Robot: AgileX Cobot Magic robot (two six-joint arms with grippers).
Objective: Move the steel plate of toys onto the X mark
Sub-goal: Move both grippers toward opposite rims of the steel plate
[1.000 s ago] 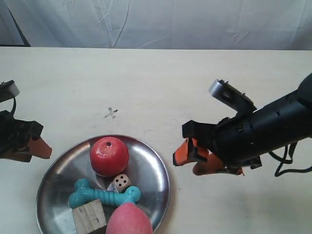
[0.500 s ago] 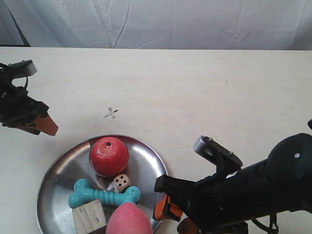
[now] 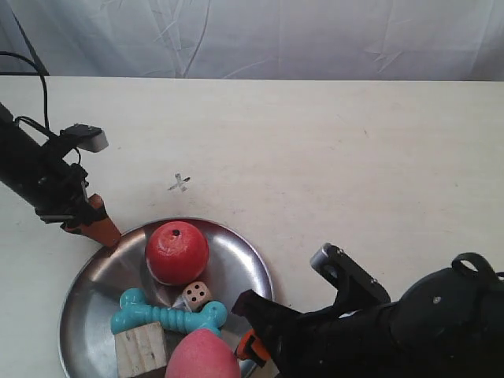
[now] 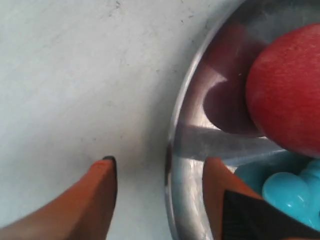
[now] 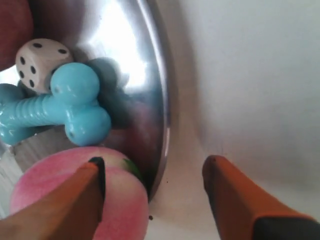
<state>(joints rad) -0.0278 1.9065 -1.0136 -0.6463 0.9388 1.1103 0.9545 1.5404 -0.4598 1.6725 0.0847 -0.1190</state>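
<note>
The steel plate [image 3: 85, 303] lies near the table's front, below the X mark [image 3: 179, 183]. In it are a red ball [image 3: 176, 252], a die [image 3: 197, 295], a teal bone [image 3: 165, 315], a wooden cube [image 3: 142, 350] and a pink egg [image 3: 203, 354]. My left gripper [image 3: 101, 227] is open at the plate's upper-left rim. In the left wrist view this gripper [image 4: 161, 165] straddles the rim [image 4: 182, 115], one finger inside near the red ball [image 4: 285, 95]. My right gripper [image 5: 154, 165] is open astride the lower-right rim [image 5: 162, 100], one finger over the pink egg [image 5: 125, 200].
The pale table [image 3: 354, 157] stretches behind and to the right of the plate. A white cloth backdrop [image 3: 252, 35] hangs at the far edge. The exterior view's bottom edge cuts off the plate's near side. The right arm's black body [image 3: 394, 331] fills the lower right.
The left arm has come in from the left edge to the plate's upper-left rim. The right arm has dropped down and leftward to the lower-right rim. The plate has stayed put.
</note>
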